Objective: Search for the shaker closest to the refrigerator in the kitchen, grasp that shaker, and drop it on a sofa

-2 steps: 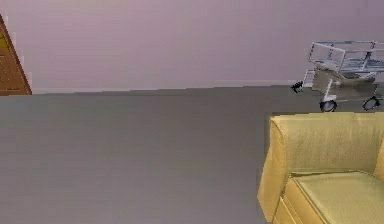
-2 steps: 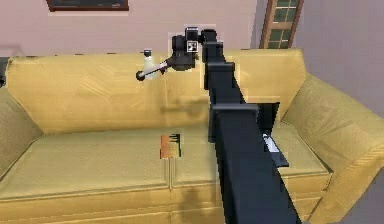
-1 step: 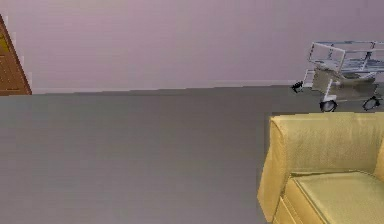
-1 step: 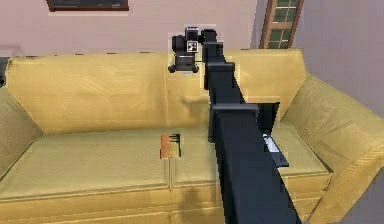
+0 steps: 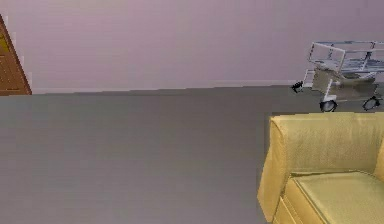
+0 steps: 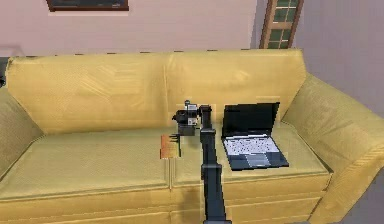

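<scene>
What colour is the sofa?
The sofa is mustard yellow, seen best in the arm side view.

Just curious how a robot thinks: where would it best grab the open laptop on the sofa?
Probably the laptop by its keyboard half's front edge, coming from the open front of the sofa. The screen stands up at the back, blocking that side; the thin base lies flat on the seat, its front edge free.
</scene>
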